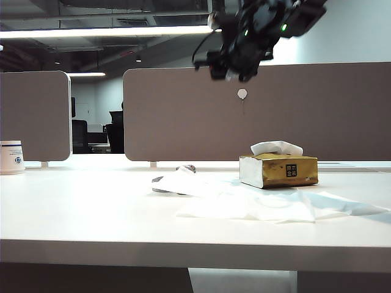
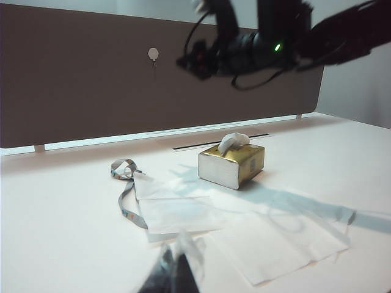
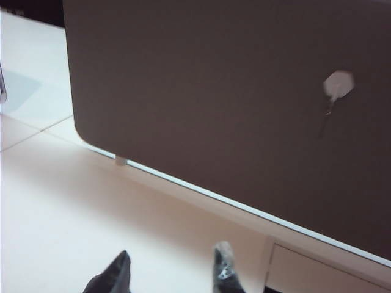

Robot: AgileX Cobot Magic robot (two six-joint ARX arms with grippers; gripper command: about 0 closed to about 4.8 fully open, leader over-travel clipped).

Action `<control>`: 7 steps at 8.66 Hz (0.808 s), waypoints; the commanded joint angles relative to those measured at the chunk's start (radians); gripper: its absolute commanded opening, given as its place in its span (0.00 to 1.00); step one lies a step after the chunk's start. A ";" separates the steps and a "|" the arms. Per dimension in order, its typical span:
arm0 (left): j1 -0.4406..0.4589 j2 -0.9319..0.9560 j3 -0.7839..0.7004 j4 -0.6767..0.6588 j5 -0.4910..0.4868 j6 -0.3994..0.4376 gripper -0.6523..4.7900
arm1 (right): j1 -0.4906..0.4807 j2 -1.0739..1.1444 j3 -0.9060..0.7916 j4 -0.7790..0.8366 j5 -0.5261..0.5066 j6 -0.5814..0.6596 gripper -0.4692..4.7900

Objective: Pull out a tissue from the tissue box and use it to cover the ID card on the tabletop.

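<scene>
exterior view: nearest the front edge of the white worktop (image 1: 91, 220) lies a wide creased white sheet (image 1: 275, 204), and just behind its left part the tissue (image 1: 183, 182) lies spread flat. the id card cannot be seen; only a grey bit of its lanyard (image 1: 160, 181) pokes out at the tissue's edge. the left wrist view shows the lanyard (image 2: 125, 195) more fully, looping out from under the tissue (image 2: 174, 210) onto bare worktop. the left claw (image 2: 177, 271) hangs low and near, blurred, its tips close together; i cannot tell whether it is clenched. behind the wide sheet stands the gold tissue box (image 1: 280, 170), upright, with a white tuft (image 1: 276, 147) rising from its top. a white cup (image 1: 11, 157) stands at the far left. high above the box, well apart from everything, the right claw (image 1: 235, 72) hangs before the grey-brown partition (image 1: 183, 116); in the right wrist view its fingers (image 3: 223, 265) stand apart, released and empty.
</scene>
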 commanded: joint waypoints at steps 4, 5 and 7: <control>0.000 0.000 0.002 0.011 -0.204 -0.003 0.11 | -0.206 -0.598 0.001 -0.679 -0.230 -0.100 0.42; 0.000 0.000 0.002 0.011 -0.204 -0.003 0.11 | -0.206 -0.660 -0.018 -0.701 -0.240 -0.105 0.42; 0.000 0.000 0.002 0.011 -0.245 -0.003 0.11 | -0.206 -0.968 -0.157 -0.844 -0.245 -0.101 0.42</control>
